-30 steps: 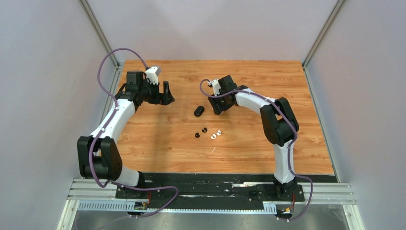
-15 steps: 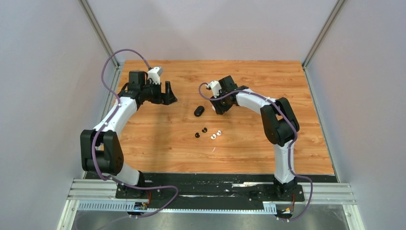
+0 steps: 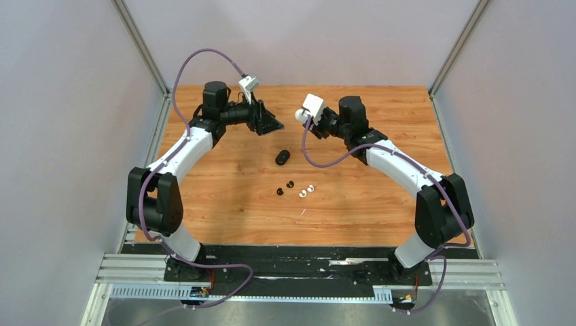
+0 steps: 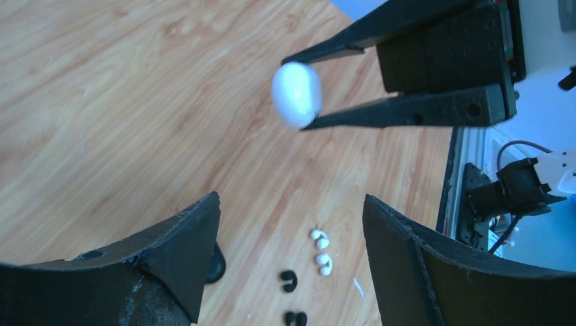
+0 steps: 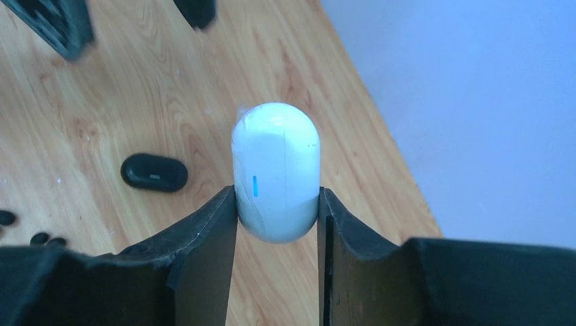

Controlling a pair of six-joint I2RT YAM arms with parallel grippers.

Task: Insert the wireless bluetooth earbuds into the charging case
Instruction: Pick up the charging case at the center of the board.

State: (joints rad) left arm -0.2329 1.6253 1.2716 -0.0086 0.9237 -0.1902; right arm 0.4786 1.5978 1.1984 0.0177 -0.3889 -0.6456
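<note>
the right tool (image 5: 277, 198) is clamped on the white charging case (image 5: 275, 166). it pinches the case across its short width, so the long axis runs straight out past the fingertips. the case hangs clear above the table (image 3: 224, 183).

the left tool (image 4: 291, 204) stands wide and holds nothing. the case lies dead ahead of it, in line with its gap and apart from both fingers. so the left arm is the one placed to close in on the lid, and it would travel along that line. the lid looks shut, though the seam is too faint to be sure.

below both tools, toward the bases, lie the white earbuds (image 3: 302, 193) and black earbuds (image 3: 279, 192), close together. the black charging case (image 3: 282, 157) is nearer the tools. the table's far edge is close by both tools, and open wood lies baseward.
</note>
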